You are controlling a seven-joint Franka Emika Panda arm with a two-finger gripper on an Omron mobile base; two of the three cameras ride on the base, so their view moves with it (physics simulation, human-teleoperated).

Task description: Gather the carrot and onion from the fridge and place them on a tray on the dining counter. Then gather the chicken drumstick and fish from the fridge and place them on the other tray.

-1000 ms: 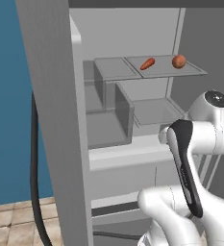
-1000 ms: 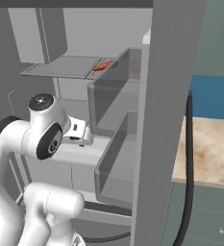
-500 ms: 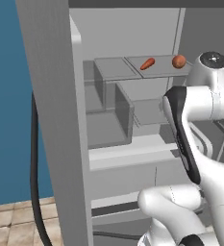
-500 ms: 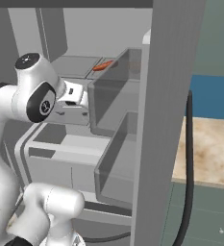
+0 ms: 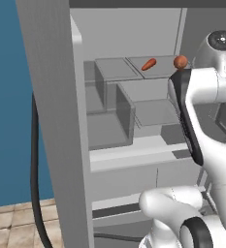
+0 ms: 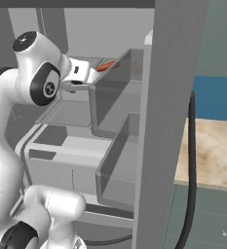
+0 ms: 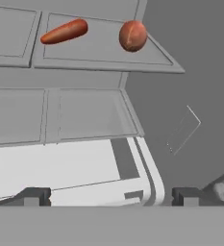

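Matt grey shelf (image 7: 99, 57) — smooth carrot (image 7: 64, 31), onion (image 7: 132, 35).

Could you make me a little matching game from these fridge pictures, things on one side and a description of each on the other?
Things:
1. carrot
2. onion
3. gripper
4. door handle

Descriptions:
A. open, holding nothing
B. round and reddish brown, on the upper fridge shelf
C. black, on the fridge door
D. long and orange, on the upper fridge shelf

Pairs: 1-D, 2-B, 3-A, 4-C
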